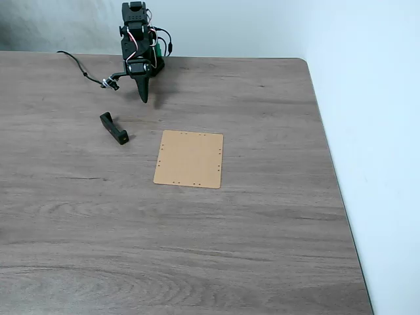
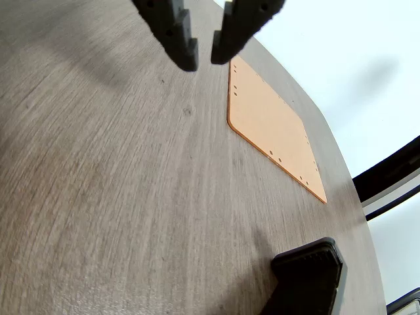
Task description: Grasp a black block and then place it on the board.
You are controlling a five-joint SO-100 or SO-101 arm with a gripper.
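Black block (image 1: 113,127) lies flat on the grey wood-grain table (image 1: 216,243) in the fixed view, a slim bar with stubby raised ends, angled from upper left to lower right. It sits at about nine o'clock from the board (image 1: 189,159), near it but not touching. That board is a thin, flat, tan rectangle with tiny holes along its edges, resting on the tabletop near the middle of the picture.

At roughly eleven o'clock from the board, the black arm stands folded at the far edge of the table, wires looping off its side, with the gripper (image 1: 144,97) pointing down just above the surface, at about one o'clock from the block and apart from it.

From the wrist view, the gripper (image 2: 204,54) enters at twelve o'clock, its two dark fingers nearly together with a narrow slit between them and nothing held. The board (image 2: 272,125) stretches toward three o'clock, smooth and orange-tan.
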